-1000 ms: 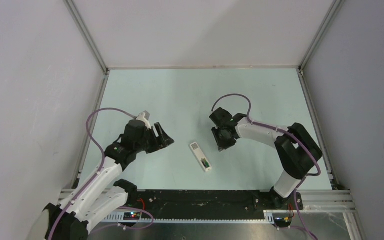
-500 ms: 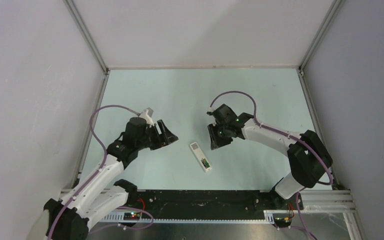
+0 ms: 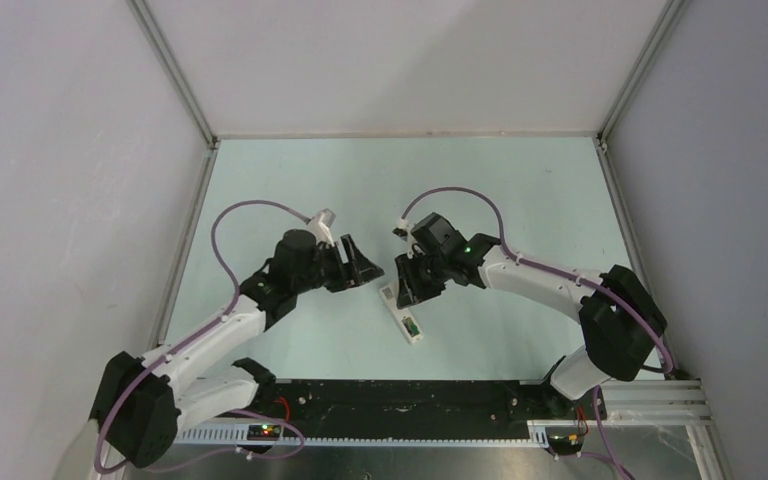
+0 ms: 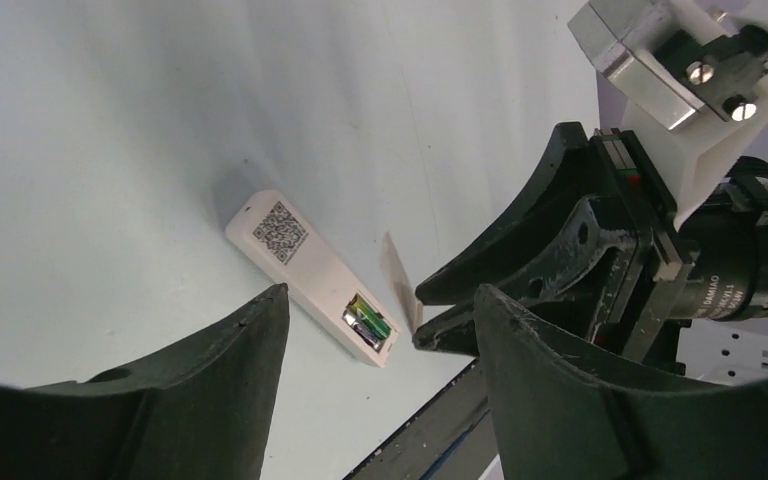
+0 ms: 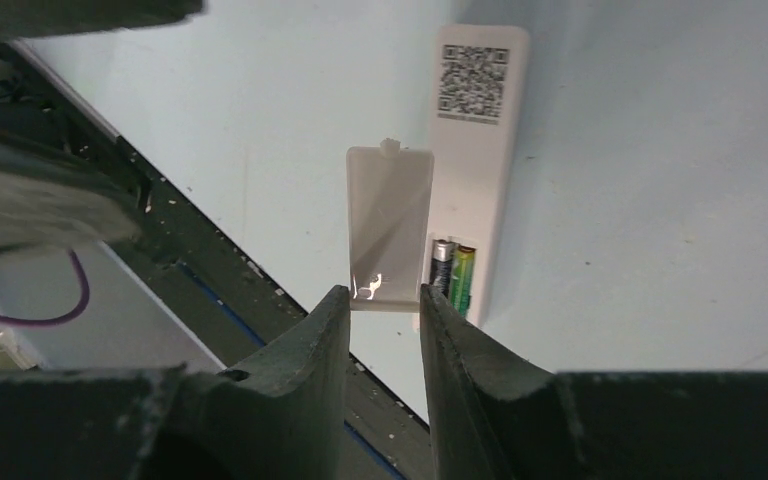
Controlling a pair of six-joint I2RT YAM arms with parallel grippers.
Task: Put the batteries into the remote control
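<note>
The white remote control (image 3: 403, 313) lies back up on the table, its QR label toward the far end. Its bay is open, and the two batteries (image 5: 452, 275), one blackish and one green, lie side by side in it; they also show in the left wrist view (image 4: 368, 322). My right gripper (image 5: 383, 292) is shut on a thin white battery cover (image 5: 388, 225) and holds it upright just left of the bay. In the top view the right gripper (image 3: 405, 285) hangs over the remote's far end. My left gripper (image 3: 365, 272) is open and empty, just left of the remote (image 4: 305, 270).
A black rail (image 3: 410, 395) runs along the table's near edge, close behind the remote's battery end. Grey walls with aluminium posts (image 3: 175, 75) enclose the pale green table (image 3: 380, 180) on three sides.
Both arms have closed in on the remote. My left gripper moved right, my right gripper moved left and up to the remote's far end. The remote has not moved.
</note>
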